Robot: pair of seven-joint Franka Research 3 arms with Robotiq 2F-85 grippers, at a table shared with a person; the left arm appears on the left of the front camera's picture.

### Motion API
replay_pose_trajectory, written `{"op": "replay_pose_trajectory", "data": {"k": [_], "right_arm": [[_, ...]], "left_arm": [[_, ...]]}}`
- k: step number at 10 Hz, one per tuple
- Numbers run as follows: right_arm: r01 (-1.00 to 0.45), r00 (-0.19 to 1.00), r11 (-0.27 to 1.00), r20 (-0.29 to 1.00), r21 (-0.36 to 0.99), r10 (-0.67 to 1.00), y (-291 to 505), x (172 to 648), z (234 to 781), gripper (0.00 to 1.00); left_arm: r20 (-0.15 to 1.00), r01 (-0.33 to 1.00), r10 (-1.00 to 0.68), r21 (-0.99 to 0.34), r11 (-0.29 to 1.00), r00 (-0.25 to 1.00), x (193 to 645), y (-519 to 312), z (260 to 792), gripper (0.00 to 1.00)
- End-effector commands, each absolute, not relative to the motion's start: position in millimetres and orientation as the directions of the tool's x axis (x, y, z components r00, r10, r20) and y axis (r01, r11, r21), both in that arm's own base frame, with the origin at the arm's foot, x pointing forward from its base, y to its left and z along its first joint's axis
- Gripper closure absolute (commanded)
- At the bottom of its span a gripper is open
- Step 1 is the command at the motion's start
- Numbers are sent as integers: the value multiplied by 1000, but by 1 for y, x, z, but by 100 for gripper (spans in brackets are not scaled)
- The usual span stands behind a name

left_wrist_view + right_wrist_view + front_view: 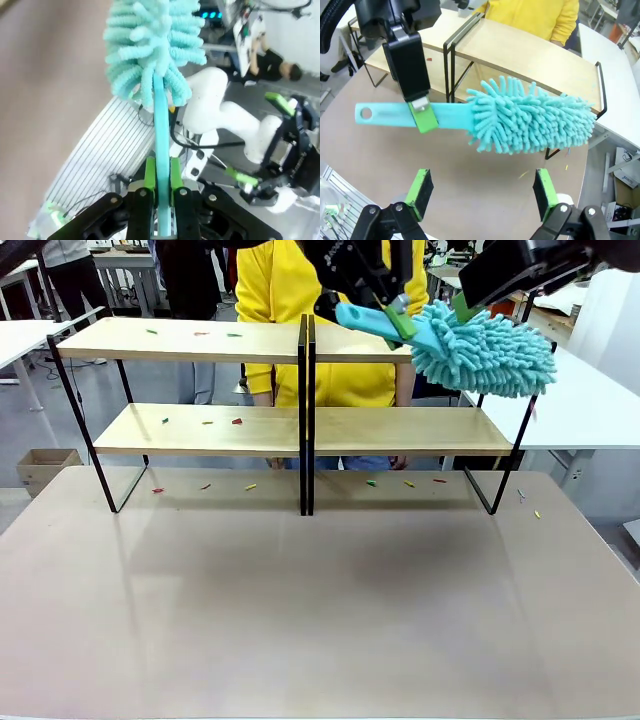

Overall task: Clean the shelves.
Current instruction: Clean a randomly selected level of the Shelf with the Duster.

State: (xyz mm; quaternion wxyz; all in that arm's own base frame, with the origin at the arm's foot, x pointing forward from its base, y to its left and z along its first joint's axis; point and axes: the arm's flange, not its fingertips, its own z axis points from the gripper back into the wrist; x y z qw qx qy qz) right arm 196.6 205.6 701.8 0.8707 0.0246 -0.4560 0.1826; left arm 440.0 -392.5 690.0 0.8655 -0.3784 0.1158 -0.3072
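The shelves [400,428] are stood across the far half of the table [320,620], from 9 to 3 o'clock in the front view. The teal duster [485,350] is held in the air in front of their top right board, at about 1 o'clock. Its flat handle is clamped between the closed pads of the left gripper [162,175], while the right gripper [482,192] hangs near it with its jaws wide apart and nothing between them. The step in hand is judged to be a carry of the duster toward the left shelves. The fluffy head would best be lowered flat onto the wood and drawn lightly along its length, the black middle frame being avoided. Small coloured scraps [237,421] are scattered on both left boards, around 10 o'clock, and on the tabletop beneath. A person in yellow [280,290] is stood behind the shelves at 12 o'clock. White tables [590,410] flank the scene, and a cardboard box [45,468] is set on the floor at 9 o'clock.
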Motion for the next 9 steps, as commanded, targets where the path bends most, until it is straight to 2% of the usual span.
{"op": "replay_pose_trajectory", "data": {"k": [1,4,7,9], "right_arm": [[-342,520,932,803,-117,292,204,197,702,0],[-342,520,932,803,-117,292,204,197,702,0],[-342,520,932,803,-117,292,204,197,702,0],[-342,520,932,803,-117,292,204,197,702,0]], "left_arm": [[57,455,-633,-744,489,772,447,-379,701,88],[108,442,-630,-801,403,769,453,-347,710,88],[106,437,-615,-797,418,781,447,-274,730,88],[136,467,-588,-756,458,797,419,-202,747,88]]}}
